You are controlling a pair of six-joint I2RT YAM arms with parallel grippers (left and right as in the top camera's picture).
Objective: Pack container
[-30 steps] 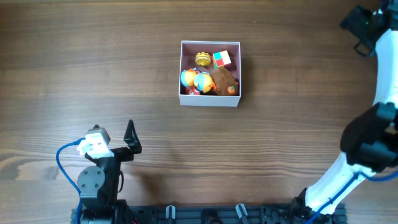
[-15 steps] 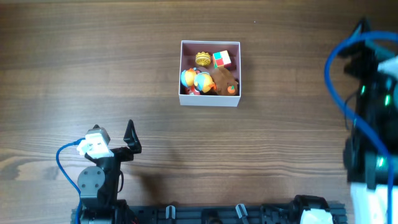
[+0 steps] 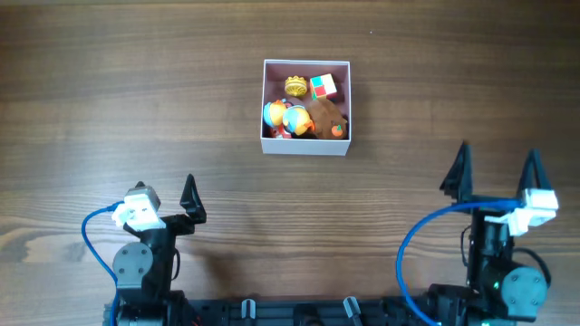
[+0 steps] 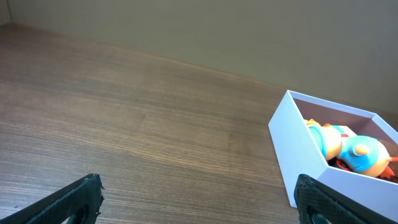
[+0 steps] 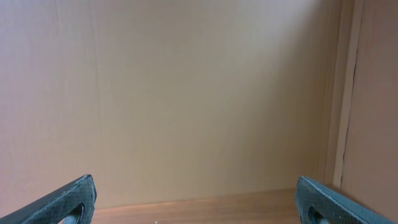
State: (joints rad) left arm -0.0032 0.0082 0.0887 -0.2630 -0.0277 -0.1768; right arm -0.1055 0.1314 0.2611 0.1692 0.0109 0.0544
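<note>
On the table (image 3: 109,100), the container (image 3: 305,146) is seen filled with toys (image 3: 304,114). The left gripper (image 4: 199,190) and right gripper (image 3: 497,170) are held spread apart, nothing grasped.

In the left wrist view the left gripper (image 4: 198,182) showed only the tips of its fingers (image 4: 78,198); the bottom edge cut off the rest. The container (image 4: 292,155) ran off the right edge there, and its near wall hid the lower parts of the toys (image 4: 360,154). From overhead the piled toys could be told apart.

The right gripper (image 5: 198,183) showed only fingertips (image 5: 71,198) in its own view, above a thin strip of desk (image 5: 205,208) cut by the bottom edge.

Overhead, the left arm (image 3: 140,267) and right arm (image 3: 503,281) ran off the bottom edge. One left finger could be made out beside the white housing (image 3: 138,208), and the tip of the other above it.
</note>
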